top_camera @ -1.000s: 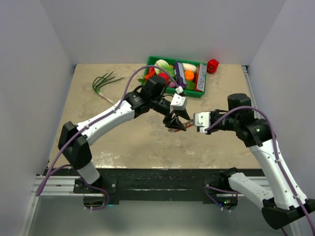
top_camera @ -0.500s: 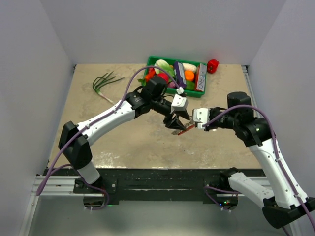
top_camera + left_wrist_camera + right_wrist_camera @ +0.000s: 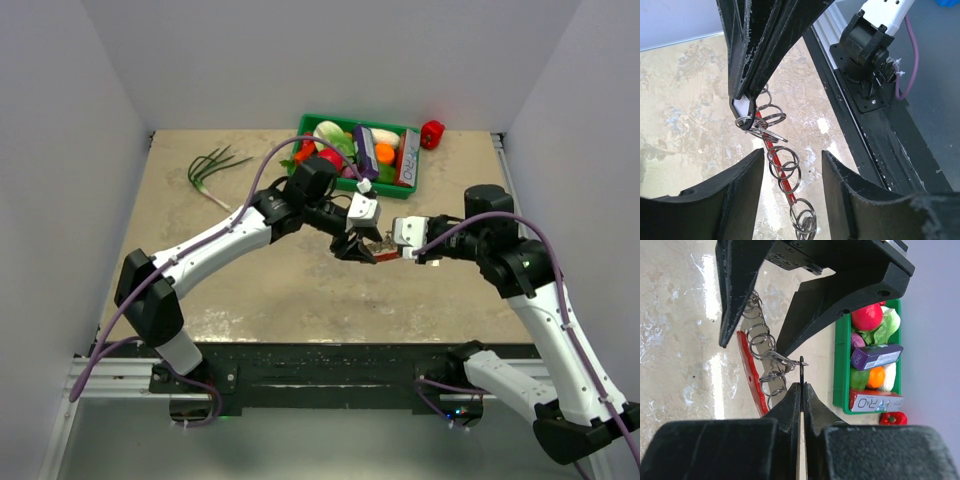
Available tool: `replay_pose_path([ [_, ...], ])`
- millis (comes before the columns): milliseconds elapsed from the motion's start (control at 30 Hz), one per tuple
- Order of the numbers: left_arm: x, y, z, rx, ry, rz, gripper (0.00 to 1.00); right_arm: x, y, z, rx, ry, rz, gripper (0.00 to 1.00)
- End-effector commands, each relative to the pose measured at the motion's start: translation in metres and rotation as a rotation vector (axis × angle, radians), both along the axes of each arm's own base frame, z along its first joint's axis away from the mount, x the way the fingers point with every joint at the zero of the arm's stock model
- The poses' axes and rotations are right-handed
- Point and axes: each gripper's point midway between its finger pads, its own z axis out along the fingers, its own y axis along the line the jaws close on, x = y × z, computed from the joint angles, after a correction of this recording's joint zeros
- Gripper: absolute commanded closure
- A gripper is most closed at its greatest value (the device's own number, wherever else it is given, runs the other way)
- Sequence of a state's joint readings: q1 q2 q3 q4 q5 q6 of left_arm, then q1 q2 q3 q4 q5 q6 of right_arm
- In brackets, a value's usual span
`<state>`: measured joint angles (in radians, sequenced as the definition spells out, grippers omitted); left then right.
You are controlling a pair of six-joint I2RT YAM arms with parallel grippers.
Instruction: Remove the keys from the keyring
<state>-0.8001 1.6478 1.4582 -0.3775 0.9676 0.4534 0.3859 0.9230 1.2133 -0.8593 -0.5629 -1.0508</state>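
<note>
Crate point(image 3: 395, 192) beyond left pincer point(image 3: 362, 248); open tabletop point(image 3: 280, 285) leftward

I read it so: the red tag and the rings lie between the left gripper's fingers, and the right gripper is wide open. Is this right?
Not quite. The right gripper is shut on a thin dark key, as the right wrist view shows. The rest holds.

Tail of the keyring point(image 3: 784, 167) past the bottom edge; keys point(image 3: 380, 256) too small overhead.

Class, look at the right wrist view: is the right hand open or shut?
Shut. The right hand has its fingers pressed together with no gap showing, pinching a thin dark key seen edge-on.
</note>
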Motion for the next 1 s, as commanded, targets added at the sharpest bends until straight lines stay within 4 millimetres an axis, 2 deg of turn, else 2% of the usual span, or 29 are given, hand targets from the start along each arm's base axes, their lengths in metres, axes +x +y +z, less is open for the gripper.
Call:
replay_pose_path([
  [0,0.001,0.0,0.023,-0.052,-0.056,0.018,0.51,0.002,0.004,0.028,0.053,-0.067,0.006,1.0],
  [133,0.005,-0.001,0.021,-0.048,-0.056,0.045,0.74,-0.003,0.008,0.031,0.064,-0.062,0.033,1.0],
  [200,0.007,-0.001,0.021,-0.045,-0.06,0.056,0.81,-0.005,0.007,0.033,0.063,-0.064,0.037,1.0],
  [233,0.007,0.0,0.021,-0.044,-0.059,0.06,0.9,-0.005,0.007,0.034,0.062,-0.065,0.036,1.0],
  [333,0.009,0.0,0.021,-0.041,-0.066,0.073,1.0,-0.005,0.006,0.035,0.059,-0.069,0.033,1.0],
  [467,0.023,0.0,0.024,-0.038,-0.071,0.169,1.0,-0.007,0.005,0.034,0.051,-0.067,0.038,1.0],
  [500,0.032,0.003,0.026,-0.033,-0.092,0.227,1.0,-0.01,0.004,0.032,0.04,-0.06,0.042,1.0],
  [700,0.07,0.013,0.051,-0.055,-0.176,0.469,1.0,-0.024,0.002,0.012,0.016,-0.002,0.069,1.0],
  [967,0.083,0.018,0.074,-0.083,-0.185,0.583,1.0,-0.022,0.008,-0.004,0.043,0.061,0.065,1.0],
])
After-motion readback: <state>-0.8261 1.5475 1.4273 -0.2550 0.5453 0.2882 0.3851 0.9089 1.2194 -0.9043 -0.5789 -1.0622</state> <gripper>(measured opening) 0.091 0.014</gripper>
